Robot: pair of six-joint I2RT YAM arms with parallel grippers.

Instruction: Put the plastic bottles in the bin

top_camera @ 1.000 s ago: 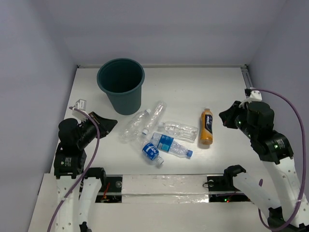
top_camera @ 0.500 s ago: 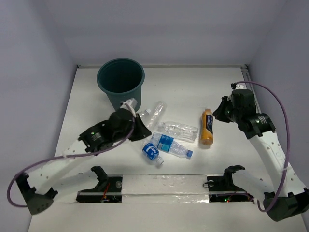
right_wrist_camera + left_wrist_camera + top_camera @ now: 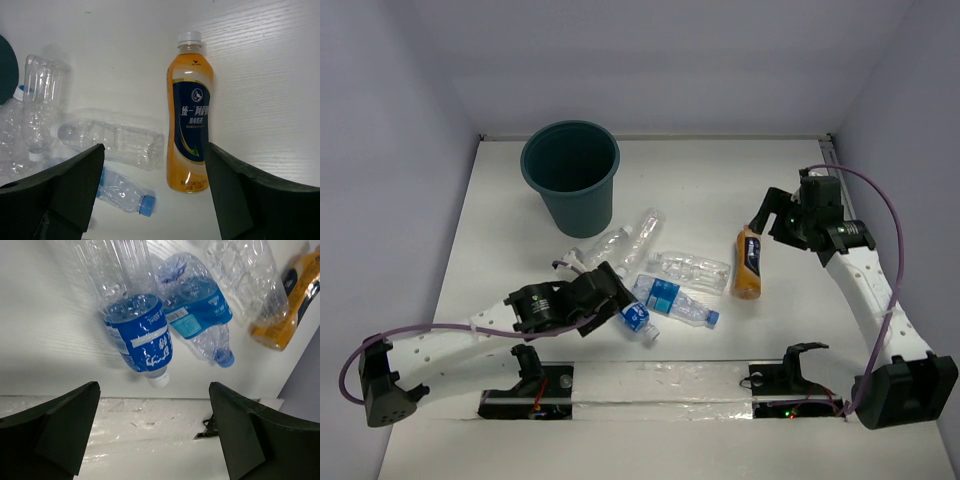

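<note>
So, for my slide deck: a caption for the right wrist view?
Open right gripper hovers above the orange bottle lying beside clear bottles on the table.

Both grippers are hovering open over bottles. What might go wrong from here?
Left gripper: the white-capped, blue-labelled clear plastic bottle lies close beside the blue-capped one, so closing may snag both or knock one away. Right gripper: the orange plastic bottle sits off-centre near one finger, with a clear label-less bottle alongside; descending may hit either.

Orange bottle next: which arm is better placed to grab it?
Right. The right end effector, open, hovers by the orange bottle, framed in its wrist view. The left end effector, also open, faces the white-capped blue-label bottle, farther off.
</note>
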